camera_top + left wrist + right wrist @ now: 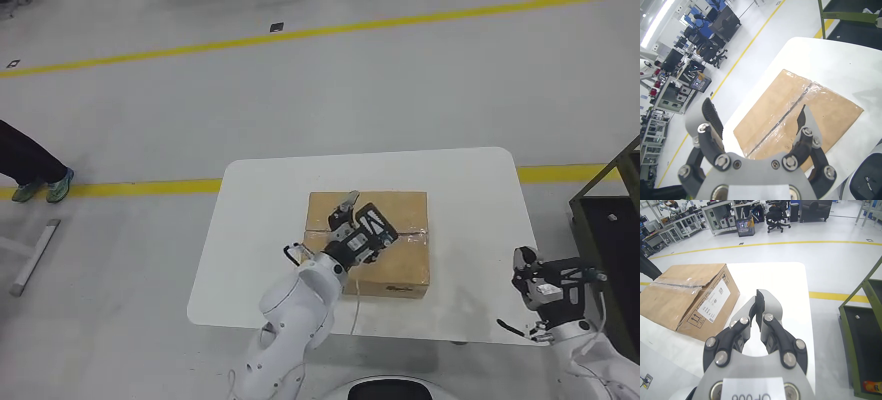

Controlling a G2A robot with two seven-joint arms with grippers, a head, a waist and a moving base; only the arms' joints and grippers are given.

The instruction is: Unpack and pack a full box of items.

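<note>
While the box (408,262) sits mid-counter (470,180), flaps shut & clear tape (786,112) along the centre seam, your left claw (755,106) hangs above the lid near that seam, spread wide, holding nothing. Right claw (758,298) is pinched narrow, also empty, by the counter's right edge, well apart from the box.

Risks, as I judge them:
- Pads prob. skid on the glossy tape, so no purchase on a flap.
- Press down hard & you dent the lid, maybe crush what's inside.
- Pull at the seam w/ nothing bracing the box & it likely slides or tips toward the counter edge.
- Lid edge facing the right claw looks creased; a tear could start there & run uneven.
- Green rack (857,313) is near the right arm. Watch any swing that way.
</note>
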